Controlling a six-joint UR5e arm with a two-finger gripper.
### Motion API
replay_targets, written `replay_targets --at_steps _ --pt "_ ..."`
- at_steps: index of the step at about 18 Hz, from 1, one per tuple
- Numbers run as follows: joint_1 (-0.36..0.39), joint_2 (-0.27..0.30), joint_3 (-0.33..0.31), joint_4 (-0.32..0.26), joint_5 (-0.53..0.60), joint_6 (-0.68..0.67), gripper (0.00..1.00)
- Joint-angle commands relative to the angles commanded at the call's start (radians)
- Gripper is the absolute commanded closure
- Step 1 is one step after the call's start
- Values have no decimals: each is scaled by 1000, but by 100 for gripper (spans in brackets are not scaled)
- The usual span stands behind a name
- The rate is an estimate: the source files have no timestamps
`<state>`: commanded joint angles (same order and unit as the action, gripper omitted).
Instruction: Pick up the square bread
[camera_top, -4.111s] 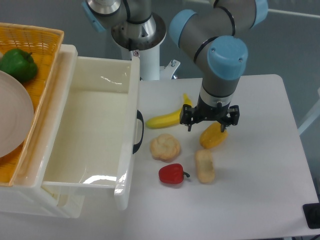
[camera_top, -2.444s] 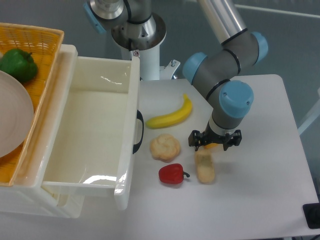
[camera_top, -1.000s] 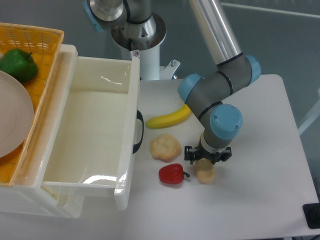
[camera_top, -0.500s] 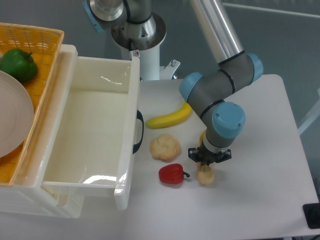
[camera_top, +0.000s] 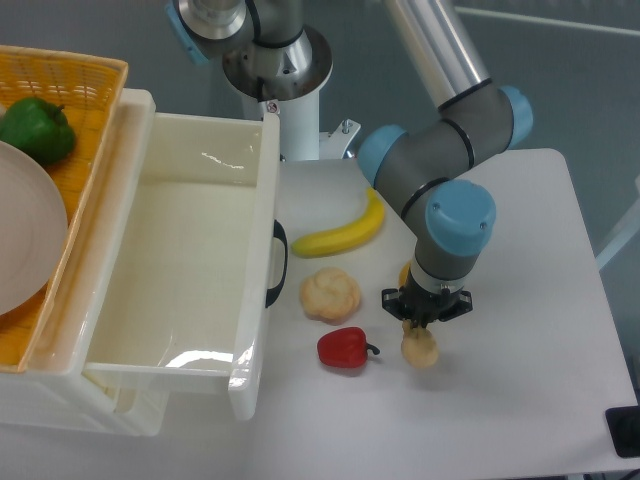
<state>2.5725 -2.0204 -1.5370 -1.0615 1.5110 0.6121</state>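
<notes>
The square bread (camera_top: 421, 347) is a small pale tan block to the right of the red pepper. Only its lower end shows, below my gripper (camera_top: 425, 316). The gripper points straight down with its fingers shut on the bread's upper part. I cannot tell whether the bread touches the table or hangs just above it. The black gripper hides the rest of the bread.
A round lumpy bun (camera_top: 330, 294) lies left of the gripper, a red pepper (camera_top: 344, 347) below it, a banana (camera_top: 340, 234) behind. A sliver of yellow pepper (camera_top: 406, 272) shows by the wrist. A white open drawer (camera_top: 180, 260) and an orange basket (camera_top: 60, 75) with a green pepper (camera_top: 36, 129) fill the left.
The gripper came down over the square bread and its fingers closed on it. Since half a second ago, gripper and bread shifted slightly to the right.
</notes>
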Motion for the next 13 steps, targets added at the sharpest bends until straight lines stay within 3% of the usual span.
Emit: replay_targets --at_steps 9,13 --pt "-57 83 0 -37 -12 6 86" --pt "-49 109 0 -101 -12 81 86"
